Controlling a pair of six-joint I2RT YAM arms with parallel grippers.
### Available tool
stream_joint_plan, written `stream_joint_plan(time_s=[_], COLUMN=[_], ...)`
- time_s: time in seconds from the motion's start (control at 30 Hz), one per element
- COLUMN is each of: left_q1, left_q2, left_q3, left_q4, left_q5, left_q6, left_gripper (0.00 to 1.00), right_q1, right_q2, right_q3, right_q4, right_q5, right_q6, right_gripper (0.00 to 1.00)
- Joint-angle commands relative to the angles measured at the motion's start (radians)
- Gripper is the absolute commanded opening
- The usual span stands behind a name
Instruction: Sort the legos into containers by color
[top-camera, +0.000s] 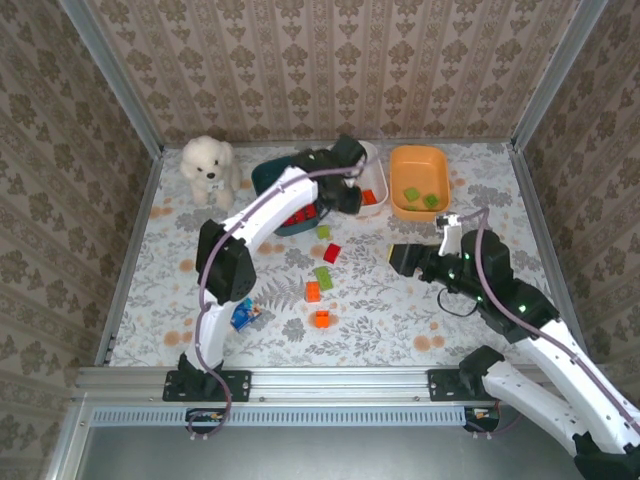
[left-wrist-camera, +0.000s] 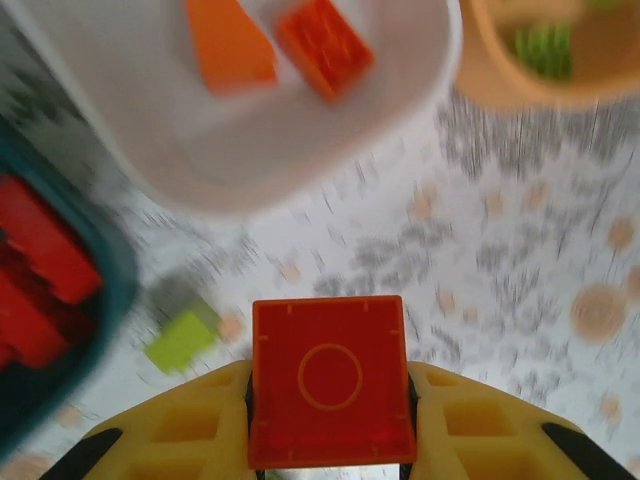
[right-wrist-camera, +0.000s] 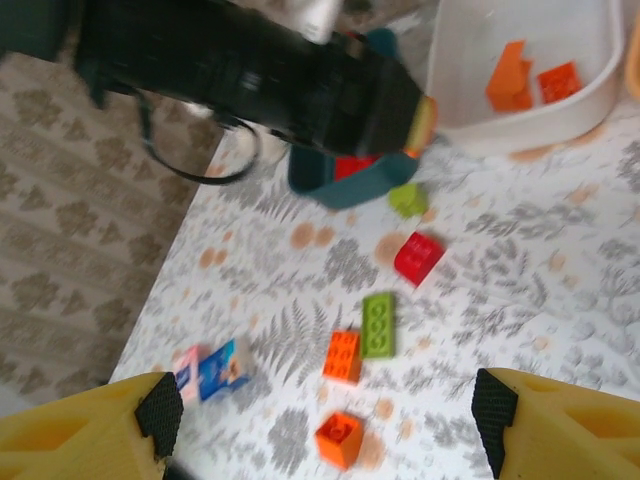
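Left wrist view: the left gripper (left-wrist-camera: 330, 415) is clamped tight on a red-orange square plastic brick (left-wrist-camera: 330, 380), which sits between its yellow fingers (left-wrist-camera: 190, 425) and is held clear of the table. Just beyond it lies a small light green brick (left-wrist-camera: 182, 338) on the flowered tablecloth (left-wrist-camera: 520, 260), close beside the dark teal plastic bin (left-wrist-camera: 112, 285). That bin holds red bricks (left-wrist-camera: 40, 265). Farther ahead, the white rounded plastic bin (left-wrist-camera: 300, 160) contains two orange bricks (left-wrist-camera: 325, 45). At the upper right, the orange plastic bin (left-wrist-camera: 500, 85) has green pieces inside, blurred.

From above, the left gripper hangs between the teal bin and the white bin.

The right gripper (top-camera: 398, 257) stands wide open with nothing between its yellow fingers (right-wrist-camera: 90, 435), above the tablecloth and well apart from the bins. Before it lie loose bricks: an orange cube (right-wrist-camera: 338, 438), an orange two-stud-wide brick (right-wrist-camera: 342, 356) touching a long green brick (right-wrist-camera: 379, 325), and a red brick (right-wrist-camera: 418, 257). A flat blue-and-pink packet (right-wrist-camera: 213, 368) lies to their left. A white plush dog (top-camera: 208, 168) sits beside the teal bin at the far left.
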Motion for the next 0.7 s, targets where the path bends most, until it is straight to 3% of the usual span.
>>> stream_joint_plan(time_s=[0.0, 0.23, 0.47, 0.67], left_q1=[0.057, 0.121, 0.149, 0.159], left_q2=[0.110, 0.290, 0.349, 0.386], left_q3=[0.133, 0.341, 0.335, 0.341], left_q4=[-0.039, 0.034, 0.212, 0.249], left_q5=[0.042, 0.102, 0.122, 0.135], left_q6=[-0.001, -0.012, -0.077, -0.127], left_gripper=[0.26, 0.27, 0.29, 0.29], right_q1=[0.002, -0.014, -0.055, -0.088], right_q2=[0.085, 0.303, 0.317, 0.311], right_q3=[0.057, 0.192, 0.171, 0.148], right_q4=[0.112, 0.123, 0.139, 0.139], right_q5=[0.161, 0.142, 0.085, 0.055], right_q6=[-0.020, -0.038, -0.017, -0.006], right_gripper=[0.82, 0.82, 0.82, 0.82])
